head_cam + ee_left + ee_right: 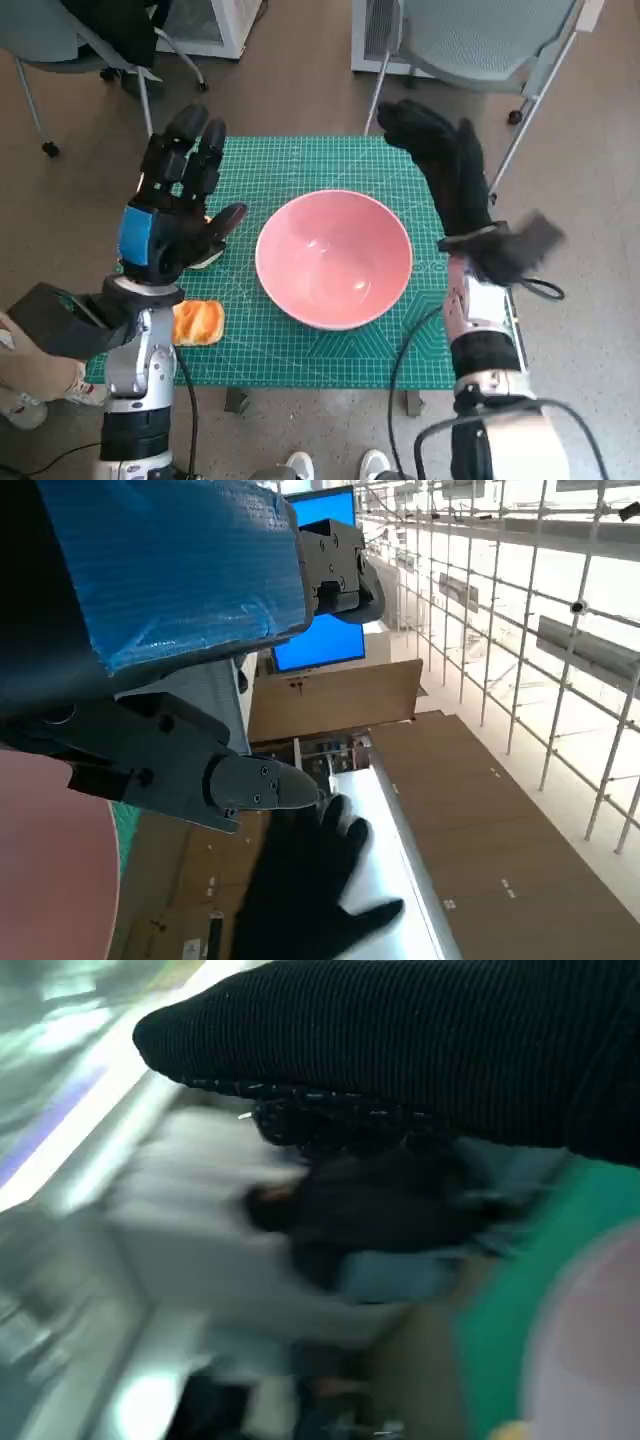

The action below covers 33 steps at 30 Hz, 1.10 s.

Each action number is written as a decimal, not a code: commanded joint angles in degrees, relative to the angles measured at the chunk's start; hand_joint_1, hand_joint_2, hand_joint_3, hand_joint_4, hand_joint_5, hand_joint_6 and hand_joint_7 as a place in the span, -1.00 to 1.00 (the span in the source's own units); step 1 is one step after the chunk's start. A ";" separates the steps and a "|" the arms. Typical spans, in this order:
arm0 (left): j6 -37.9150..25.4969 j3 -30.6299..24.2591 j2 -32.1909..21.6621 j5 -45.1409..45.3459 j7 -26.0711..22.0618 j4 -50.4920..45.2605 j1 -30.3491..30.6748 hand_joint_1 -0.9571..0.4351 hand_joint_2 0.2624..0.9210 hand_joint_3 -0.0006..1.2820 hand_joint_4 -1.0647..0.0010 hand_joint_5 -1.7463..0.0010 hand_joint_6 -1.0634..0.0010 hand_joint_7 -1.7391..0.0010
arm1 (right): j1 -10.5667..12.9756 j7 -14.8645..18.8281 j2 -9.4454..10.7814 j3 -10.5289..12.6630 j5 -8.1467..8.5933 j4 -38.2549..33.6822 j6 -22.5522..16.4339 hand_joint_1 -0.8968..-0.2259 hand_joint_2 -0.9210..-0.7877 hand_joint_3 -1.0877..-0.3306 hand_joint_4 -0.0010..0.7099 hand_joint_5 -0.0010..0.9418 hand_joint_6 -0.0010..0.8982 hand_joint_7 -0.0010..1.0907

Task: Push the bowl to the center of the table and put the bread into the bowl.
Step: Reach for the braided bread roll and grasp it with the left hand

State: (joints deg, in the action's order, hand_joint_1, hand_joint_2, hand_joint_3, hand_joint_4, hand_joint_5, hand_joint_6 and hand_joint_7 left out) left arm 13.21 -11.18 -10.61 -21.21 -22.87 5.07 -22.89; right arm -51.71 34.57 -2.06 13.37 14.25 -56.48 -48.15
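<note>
From the head view, the pink bowl (334, 257) is sitting mid-mat with the bread (197, 322) lying near the mat's front-left edge; the left hand (172, 215) and right hand (447, 170) are hovering released, fingers spread. In the left wrist view, the left hand (180, 640) is holding nothing. In the right wrist view, the glove (420, 1050) is showing sharp, its grasp unreadable

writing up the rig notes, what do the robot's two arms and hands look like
The left hand is black and mechanical, with blue tape over its back, on a pale silvery forearm with a dark cuff. The right hand wears a black knitted glove; its forearm is pale with dark bands, and black cables loop beside it.
</note>
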 commanded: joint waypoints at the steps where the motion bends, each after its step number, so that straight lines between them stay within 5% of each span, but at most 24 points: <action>1: 0.12 0.32 0.40 -0.76 -0.61 -0.84 -0.12 -0.15 1.00 -0.62 0.83 1.00 1.00 0.37 | 3.14 2.66 0.70 -0.66 2.15 2.67 -0.12 -0.35 -1.00 -0.55 -0.80 -0.97 -0.74 -0.86; 18: -0.42 0.24 -1.78 -0.72 -2.52 -3.72 0.01 -0.19 0.99 -0.64 0.83 1.00 1.00 0.37 | 8.04 4.05 1.63 -3.38 6.00 13.43 5.17 -0.23 -1.00 -0.54 -0.78 -0.98 -0.74 -0.82; 21: -1.70 0.56 -5.10 2.88 -2.28 -7.73 1.59 -0.25 0.86 -0.68 0.89 1.00 1.00 0.50 | 8.47 4.09 1.87 -3.79 6.34 14.43 5.63 -0.24 -1.00 -0.53 -0.78 -0.98 -0.74 -0.82; 23: -6.99 0.32 -13.85 10.92 -3.71 -15.51 5.04 -0.26 0.65 -0.74 0.94 1.00 1.00 0.68 | 8.72 4.18 2.00 -4.02 6.55 14.98 5.89 -0.24 -1.00 -0.52 -0.78 -0.98 -0.74 -0.81; 27: -30.89 -1.92 -31.36 23.16 -9.58 -35.26 10.91 -0.01 0.31 -0.85 0.99 1.00 0.97 0.84 | 9.06 4.19 2.18 -4.36 6.64 16.02 6.39 -0.26 -1.00 -0.50 -0.77 -0.98 -0.75 -0.81; 29: -39.56 -3.03 -33.00 26.07 -9.03 -41.83 12.60 0.18 0.22 -0.89 0.99 1.00 0.90 0.85 | 9.28 4.29 2.18 -4.49 6.71 16.66 6.56 -0.27 -1.00 -0.49 -0.77 -0.98 -0.76 -0.80; 33: -43.10 -4.21 -32.23 30.97 -7.46 -47.88 16.22 0.32 0.18 -0.90 1.00 1.00 0.83 0.85 | 9.52 4.36 2.03 -4.50 6.88 17.48 6.91 -0.28 -1.00 -0.48 -0.77 -0.98 -0.78 -0.80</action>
State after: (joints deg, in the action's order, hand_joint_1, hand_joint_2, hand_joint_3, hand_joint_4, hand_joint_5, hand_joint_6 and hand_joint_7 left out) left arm -10.70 -12.81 -32.86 -2.03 -28.20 -21.23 -14.54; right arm -44.87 38.16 -0.12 9.56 20.15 -40.59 -43.51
